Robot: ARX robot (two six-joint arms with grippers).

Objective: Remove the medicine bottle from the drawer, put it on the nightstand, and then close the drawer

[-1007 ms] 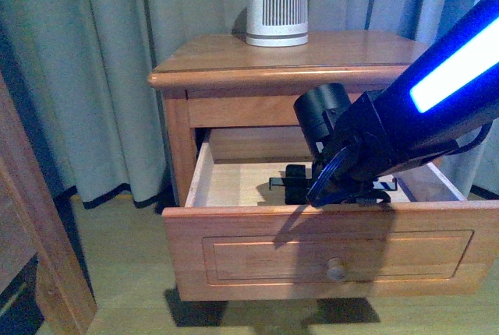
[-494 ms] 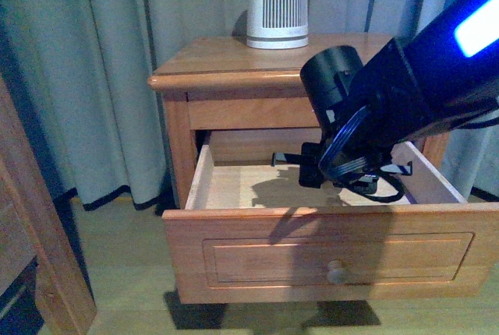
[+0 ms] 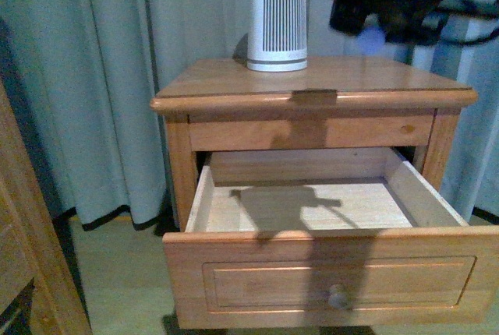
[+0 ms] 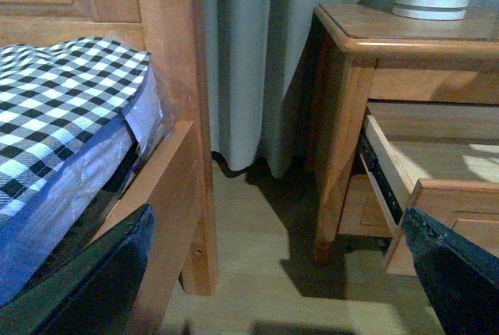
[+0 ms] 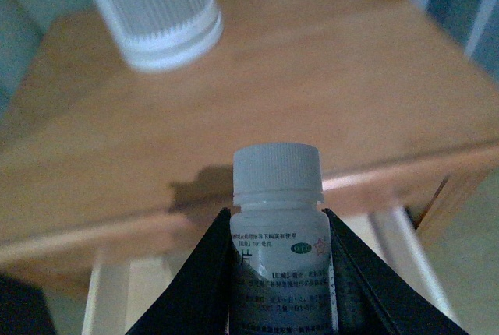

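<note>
The medicine bottle (image 5: 279, 226), white with a round cap and a printed label, stands upright between my right gripper's (image 5: 277, 216) two dark fingers, which are shut on its body. In the front view that right gripper (image 3: 374, 8) is a blurred dark shape high above the right part of the nightstand (image 3: 351, 78) top, and the bottle cannot be made out there. The drawer (image 3: 335, 280) is pulled out, its pale inside bare. My left gripper (image 4: 281, 288) is open, well above the floor beside the nightstand (image 4: 343, 117), holding nothing.
A white ribbed device (image 3: 277, 19) stands at the back of the nightstand top. Grey curtains (image 3: 101, 78) hang behind. A wooden bed frame (image 4: 168, 78) with a checked cover (image 4: 62, 101) is to the left, with a strip of floor (image 4: 257, 249) between it and the nightstand.
My right gripper has risen out of the drawer with the bottle, from inside the drawer to high above the nightstand top. The drawer inside now shows bare.
</note>
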